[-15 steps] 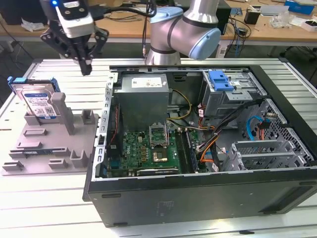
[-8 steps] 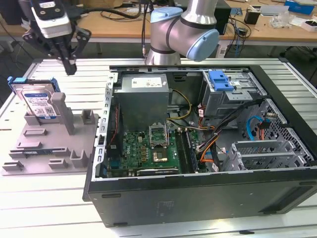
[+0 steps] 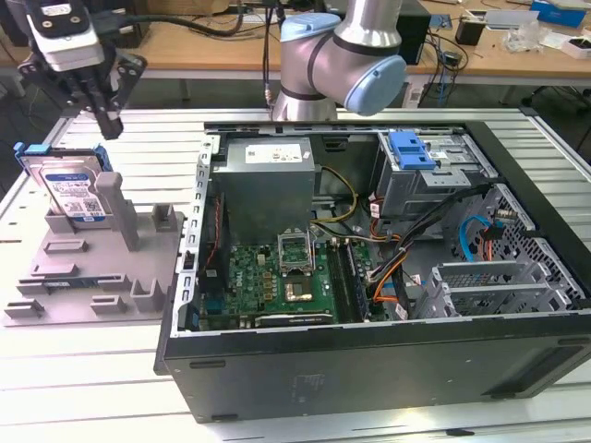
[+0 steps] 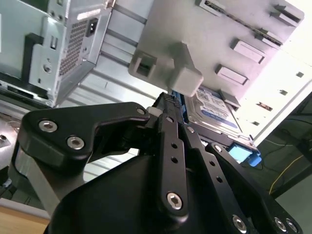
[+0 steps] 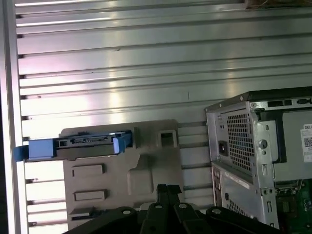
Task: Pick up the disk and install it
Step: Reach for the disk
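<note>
Currently, claw: the black two-fingered gripper (image 3: pixel 108 122) is seen with its fingers pressed together and nothing held between them.
Claw position: it is hung above the disk, apart from it, at the exterior view's left.
Disk: the flat silver hard drive with white-and-blue label and blue plastic carrier frame (image 3: pixel 72 189) is stood on edge, slightly tilted, in the holder. In the second wrist view its label (image 4: pixel 214 111) is seen just past the fingertips (image 4: pixel 168 105).
Holder: the grey plastic fixture with upright posts (image 3: pixel 102 281) is laid on the slatted aluminium table (image 3: pixel 83 392), just beside the case.
Case: the open black desktop computer case (image 3: pixel 369 369) is laid on its side, with the green motherboard (image 3: pixel 277 277) exposed.
Cage: the grey metal drive cage with blue plastic latch (image 3: pixel 413 152) is set inside the case.
Task status: the disk is not yet picked up.
</note>
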